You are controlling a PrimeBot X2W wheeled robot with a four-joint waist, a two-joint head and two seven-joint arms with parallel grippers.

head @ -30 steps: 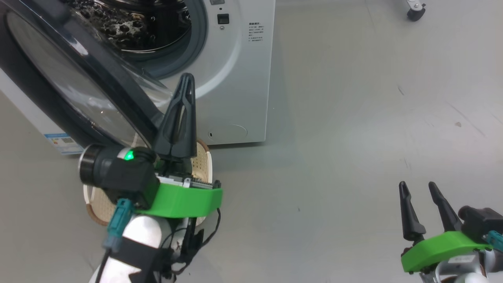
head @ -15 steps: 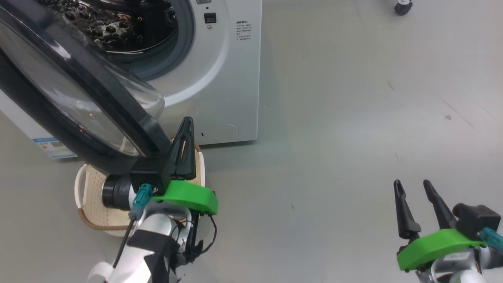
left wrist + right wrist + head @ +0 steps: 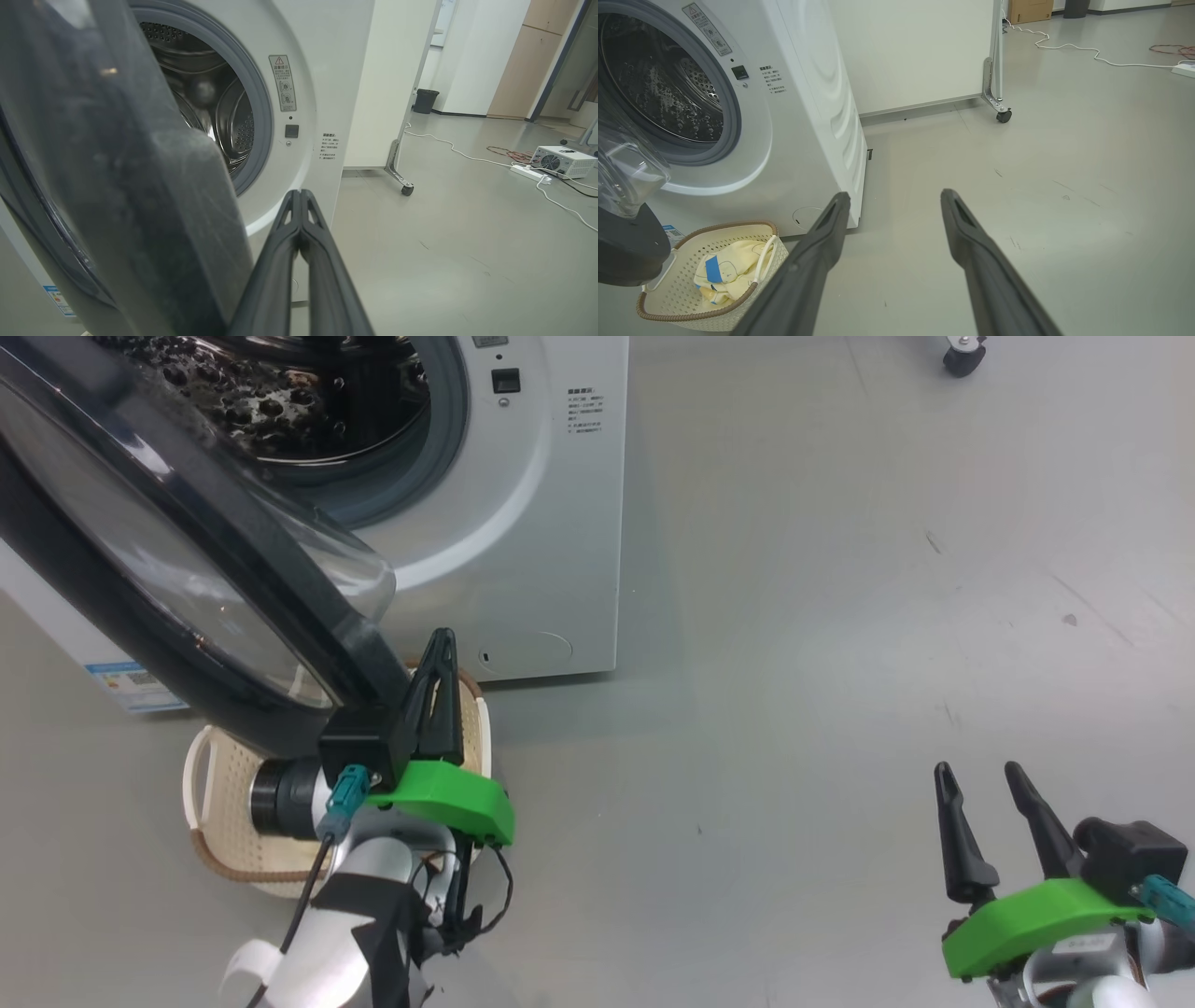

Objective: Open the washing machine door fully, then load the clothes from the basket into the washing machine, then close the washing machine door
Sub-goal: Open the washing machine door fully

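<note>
Presently: left gripper [image 3: 441, 644] closed on nothing, near open washing machine door [image 3: 168, 541]; clothes [image 3: 731, 273] in basket [image 3: 668, 298]; right gripper [image 3: 977, 773] open, far right.

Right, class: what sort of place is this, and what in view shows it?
Likely a lab or office test space: washing machine on bare grey floor, wheeled partition, white equipment box beside a power strip.

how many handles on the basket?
2. One white handle on the cream perforated plastic basket's end facing open floor, the other on the opposite end, beside the glossy black round door's lower edge.
</note>
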